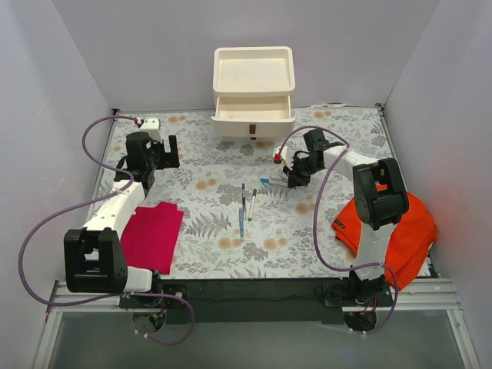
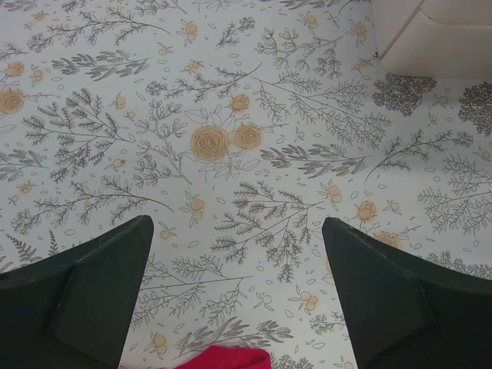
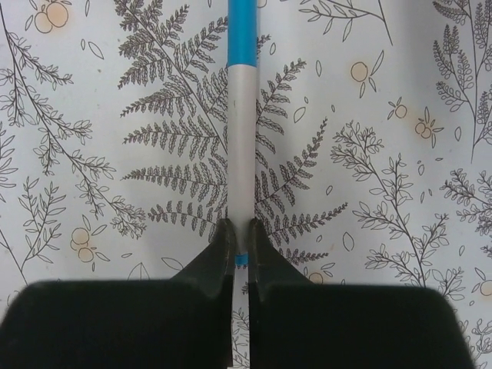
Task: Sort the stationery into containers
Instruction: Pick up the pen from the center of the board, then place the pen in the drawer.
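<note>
My right gripper (image 3: 239, 240) is shut on the end of a white pen with a blue cap (image 3: 240, 131), which points away from it over the floral table cover. In the top view this gripper (image 1: 293, 178) is right of centre and the pen's teal tip (image 1: 265, 181) sticks out to its left. Three more pens (image 1: 244, 209) lie together at the centre of the table. The cream stacked drawers (image 1: 253, 115) stand at the back, with the upper drawer pulled open and a shallow tray (image 1: 254, 54) on top. My left gripper (image 1: 163, 151) is open and empty at the back left.
A magenta cloth (image 1: 152, 234) lies by the left arm, and its edge shows in the left wrist view (image 2: 227, 358). An orange cloth (image 1: 411, 231) lies under the right arm. A corner of the drawers (image 2: 446, 38) shows in the left wrist view. Grey walls enclose the table.
</note>
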{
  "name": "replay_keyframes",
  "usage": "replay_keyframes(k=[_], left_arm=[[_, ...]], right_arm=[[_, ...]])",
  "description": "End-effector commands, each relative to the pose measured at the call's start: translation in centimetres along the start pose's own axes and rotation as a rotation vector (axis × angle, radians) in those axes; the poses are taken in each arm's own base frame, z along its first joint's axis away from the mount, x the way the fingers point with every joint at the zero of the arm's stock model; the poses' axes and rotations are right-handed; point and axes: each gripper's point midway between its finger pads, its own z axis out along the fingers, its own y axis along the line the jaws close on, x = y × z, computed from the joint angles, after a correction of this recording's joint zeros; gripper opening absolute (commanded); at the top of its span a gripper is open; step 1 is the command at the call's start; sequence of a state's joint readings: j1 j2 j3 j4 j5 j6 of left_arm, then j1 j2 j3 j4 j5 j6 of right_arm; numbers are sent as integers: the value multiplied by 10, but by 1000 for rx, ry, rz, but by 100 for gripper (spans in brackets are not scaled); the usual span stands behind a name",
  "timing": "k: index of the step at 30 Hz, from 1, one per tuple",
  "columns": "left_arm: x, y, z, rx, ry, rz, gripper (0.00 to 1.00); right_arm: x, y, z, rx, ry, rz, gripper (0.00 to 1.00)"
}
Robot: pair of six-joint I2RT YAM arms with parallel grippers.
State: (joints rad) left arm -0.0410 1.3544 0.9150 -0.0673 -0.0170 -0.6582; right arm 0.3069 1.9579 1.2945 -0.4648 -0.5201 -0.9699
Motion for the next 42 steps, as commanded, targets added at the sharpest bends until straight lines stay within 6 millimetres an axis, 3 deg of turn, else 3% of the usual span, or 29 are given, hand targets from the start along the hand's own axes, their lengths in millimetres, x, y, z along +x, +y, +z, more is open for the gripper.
replay_keyframes(k=[1, 4, 12, 14, 18, 23, 25, 26, 27, 31, 35, 39, 42], left_arm=[[-22, 3, 0, -7, -56, 7, 94], [-22, 4, 2, -8, -70, 6, 94], [-19, -4, 14, 36, -107, -15, 93], [-17, -5, 20, 44, -95, -22, 92], [-22, -7, 30, 49, -88, -31, 91], [-32, -11, 36, 73, -101, -31, 90], [-33, -9, 36, 61, -104, -40, 90], [-33, -9, 35, 60, -104, -41, 91], [-32, -9, 34, 59, -103, -41, 91], [-26, -8, 30, 52, -98, -48, 90], [-25, -6, 25, 44, -103, -47, 90], [-22, -4, 23, 33, -107, -37, 91], [-21, -2, 24, 25, -110, -40, 90]], right_arm=[[6, 3, -5, 9, 12, -35, 1], [-11, 15, -28, 19, -28, -64, 1], [-115, 24, -130, 198, -244, -262, 1], [-144, 11, -157, 293, -284, -315, 1], [-188, -20, -187, 426, -342, -357, 1], [-207, -61, -181, 521, -308, -356, 1], [-225, -73, -185, 568, -332, -388, 1], [-224, -81, -176, 579, -315, -380, 1], [-238, -85, -178, 604, -331, -407, 1], [-251, -107, -161, 652, -301, -437, 1], [-262, -119, -164, 701, -304, -440, 1], [-267, -122, -169, 757, -313, -446, 33], [-267, -119, -174, 782, -320, -448, 43]])
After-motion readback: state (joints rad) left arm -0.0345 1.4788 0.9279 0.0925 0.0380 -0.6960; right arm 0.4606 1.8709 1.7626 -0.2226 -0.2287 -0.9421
